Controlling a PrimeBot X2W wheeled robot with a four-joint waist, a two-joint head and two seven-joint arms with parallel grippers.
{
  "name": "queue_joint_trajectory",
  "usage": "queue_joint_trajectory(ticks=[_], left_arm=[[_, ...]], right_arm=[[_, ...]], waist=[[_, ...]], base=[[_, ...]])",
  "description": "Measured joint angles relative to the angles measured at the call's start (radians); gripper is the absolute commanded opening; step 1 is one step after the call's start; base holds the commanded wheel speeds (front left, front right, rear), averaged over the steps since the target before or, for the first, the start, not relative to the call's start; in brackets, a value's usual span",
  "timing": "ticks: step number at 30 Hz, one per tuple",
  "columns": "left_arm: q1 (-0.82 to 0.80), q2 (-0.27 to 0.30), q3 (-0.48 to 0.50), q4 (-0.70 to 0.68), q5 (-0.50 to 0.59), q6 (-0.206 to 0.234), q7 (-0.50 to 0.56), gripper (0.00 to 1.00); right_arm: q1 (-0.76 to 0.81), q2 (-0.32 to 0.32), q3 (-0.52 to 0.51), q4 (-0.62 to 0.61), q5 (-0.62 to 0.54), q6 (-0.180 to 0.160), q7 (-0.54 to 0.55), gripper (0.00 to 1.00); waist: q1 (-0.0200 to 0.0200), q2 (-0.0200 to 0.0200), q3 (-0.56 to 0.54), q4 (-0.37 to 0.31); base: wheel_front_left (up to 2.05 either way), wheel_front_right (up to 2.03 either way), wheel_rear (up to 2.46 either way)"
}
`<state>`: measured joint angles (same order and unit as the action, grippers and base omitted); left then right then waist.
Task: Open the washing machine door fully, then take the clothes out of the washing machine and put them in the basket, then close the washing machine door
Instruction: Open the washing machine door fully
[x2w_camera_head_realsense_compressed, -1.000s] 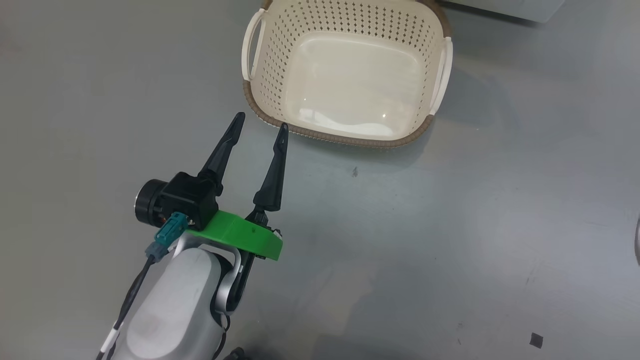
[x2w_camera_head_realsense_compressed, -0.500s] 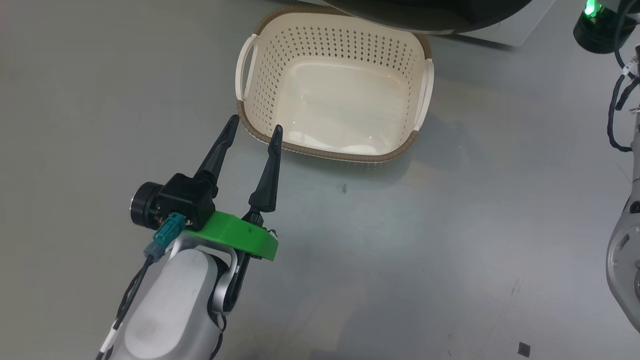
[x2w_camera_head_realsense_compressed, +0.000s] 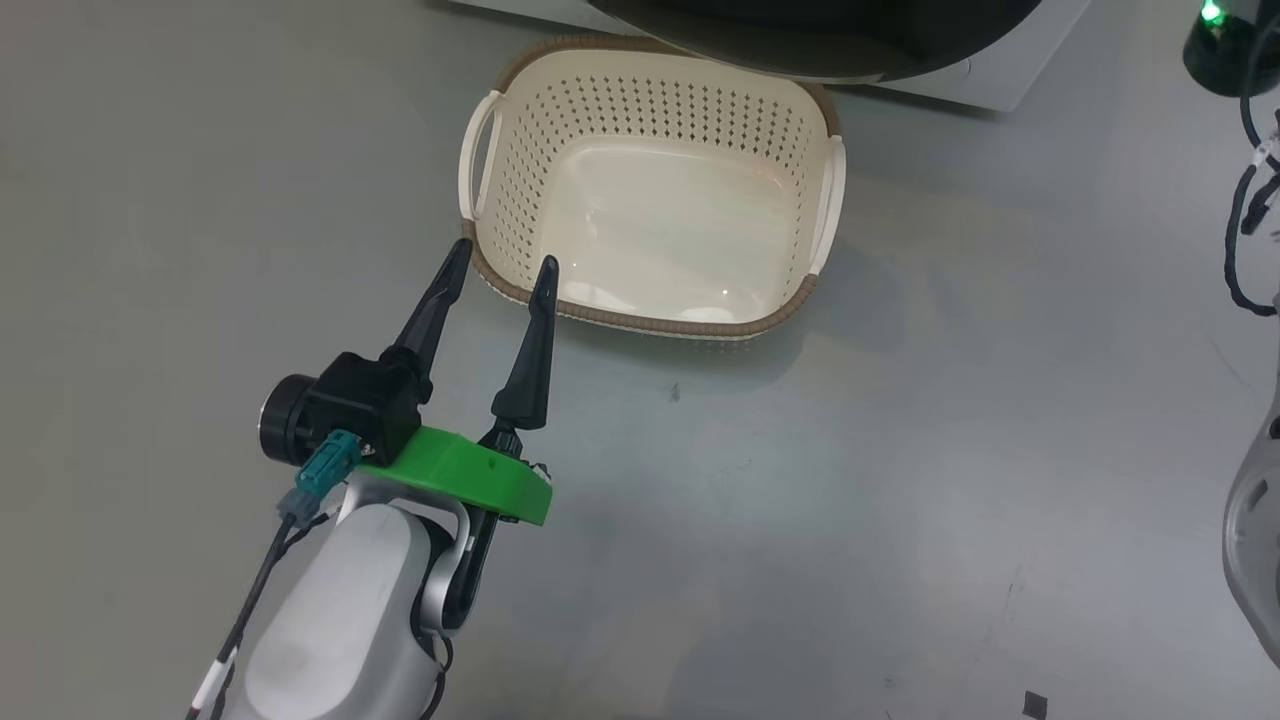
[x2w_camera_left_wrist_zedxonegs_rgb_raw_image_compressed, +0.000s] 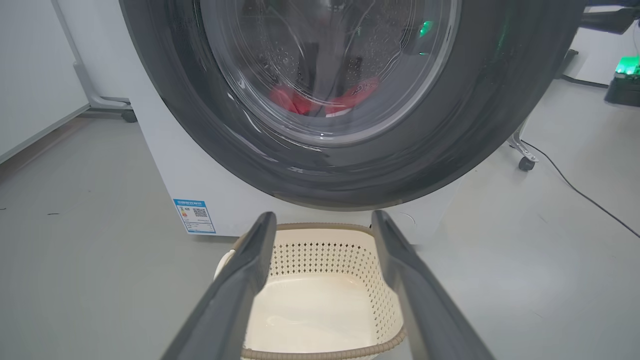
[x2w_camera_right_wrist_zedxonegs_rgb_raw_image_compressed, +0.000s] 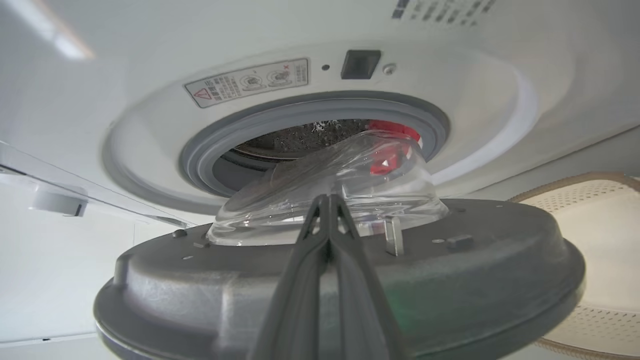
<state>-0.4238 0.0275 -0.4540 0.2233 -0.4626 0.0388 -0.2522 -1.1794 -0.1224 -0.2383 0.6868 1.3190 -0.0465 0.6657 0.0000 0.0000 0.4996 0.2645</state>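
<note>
Head view: your left gripper hangs over the floor with its fingers spread and nothing between them, the tips just beside the near corner of the basket. The basket is empty and sits right under the edge of the door.

Left wrist view: through the door glass you can see the clothes lying low in the drum of the machine. Expect them to be light, limp and likely to trail, so pinch a bunched fold deep between the fingers rather than an edge.

Right wrist view: your right gripper has its fingers pressed together, empty, laid along the door's grey inner face with the tips at the foot of the glass bowl; I cannot tell whether they touch. The door stands partly open, away from the rubber ring. It looks stiff, fairly heavy and glossy, so push on the grey rim, not the slippery glass.
</note>
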Motion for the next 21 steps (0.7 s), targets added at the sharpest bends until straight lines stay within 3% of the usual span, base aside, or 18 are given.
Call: queue_joint_trajectory(ticks=[9,21], left_arm=[[0.012,0.000,0.034,0.013,0.001,0.000,0.000,1.00],[0.066,0.001,0.070,0.030,0.001,0.000,0.000,1.00]], right_arm=[[0.092,-0.068,0.147,-0.040,-0.221,0.161,-0.103,0.00],[0.324,-0.117,0.286,-0.129,-0.436,0.169,-0.298,0.00]], waist=[[0.0000,0.0000,-0.047,-0.018],[0.0000,0.0000,-0.139,-0.071]], base=[[0.00,0.00,0.00],[0.00,0.00,0.00]])
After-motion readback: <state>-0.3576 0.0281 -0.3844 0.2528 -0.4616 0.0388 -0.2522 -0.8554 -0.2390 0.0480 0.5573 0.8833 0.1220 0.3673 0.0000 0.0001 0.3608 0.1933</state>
